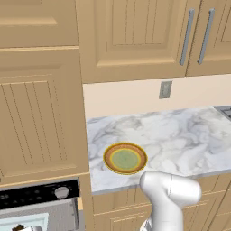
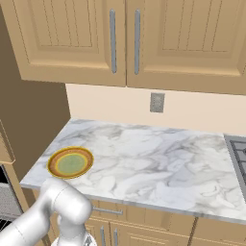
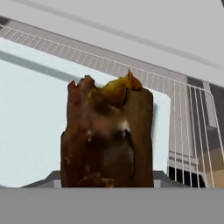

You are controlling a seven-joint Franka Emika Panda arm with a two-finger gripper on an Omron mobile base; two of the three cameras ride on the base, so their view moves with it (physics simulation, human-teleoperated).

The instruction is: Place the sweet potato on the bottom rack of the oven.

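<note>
The sweet potato [image 3: 107, 135], a dark brown lump with an orange torn top, stands up large in the middle of the hand view. My gripper [image 3: 107, 183] is shut on it, and the potato hides the fingertips. Behind it run the white wires of an oven rack [image 3: 188, 118] and a pale bluish tray lying on the rack. The oven [image 1: 38, 195], with its black control strip and grey knob [image 1: 62, 192], sits at the lower left of the left base view. My arm [image 1: 169, 194] reaches down and left toward it.
A round yellow-rimmed, green-centred plate [image 1: 125, 158] lies on the marble counter [image 1: 180, 140] to the right of the oven; the plate [image 2: 70, 162] holds nothing. Tan cabinets hang above, and a tall cabinet [image 1: 40, 113] stands over the oven. A stove corner [image 2: 238, 153] is at the far right.
</note>
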